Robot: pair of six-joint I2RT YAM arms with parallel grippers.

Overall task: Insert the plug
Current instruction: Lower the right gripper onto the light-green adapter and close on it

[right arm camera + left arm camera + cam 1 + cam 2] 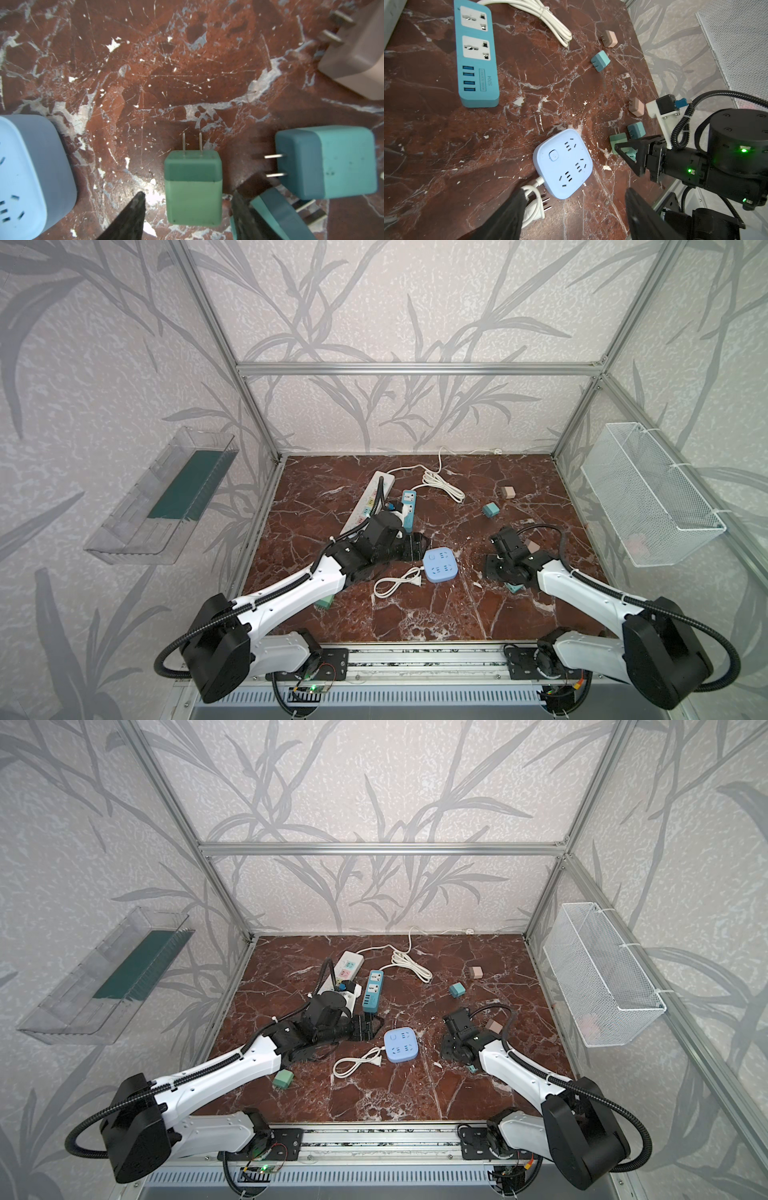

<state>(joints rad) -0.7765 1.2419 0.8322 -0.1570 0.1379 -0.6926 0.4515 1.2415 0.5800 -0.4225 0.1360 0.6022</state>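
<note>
A green cube plug [193, 187] lies on the marble table [436, 614], its two prongs pointing away from my right wrist. My right gripper [188, 194] straddles it, open, with a gap showing on each side of the plug. A light blue square socket hub [440, 565] [401, 1045] [562, 164] [31, 176] lies flat just left of that plug. In both top views the right gripper [489, 568] [449, 1048] covers the plug. My left gripper [415, 547] [574, 191] hovers open and empty at the hub's left edge.
A teal plug [332, 162] and a pink plug [357, 56] lie close beside the green one. The hub's white cord [395, 583] coils at its left. A blue power strip [409, 510], white power strip [370, 502], cable coil [442, 485] and two plugs [490, 510] [508, 492] lie behind.
</note>
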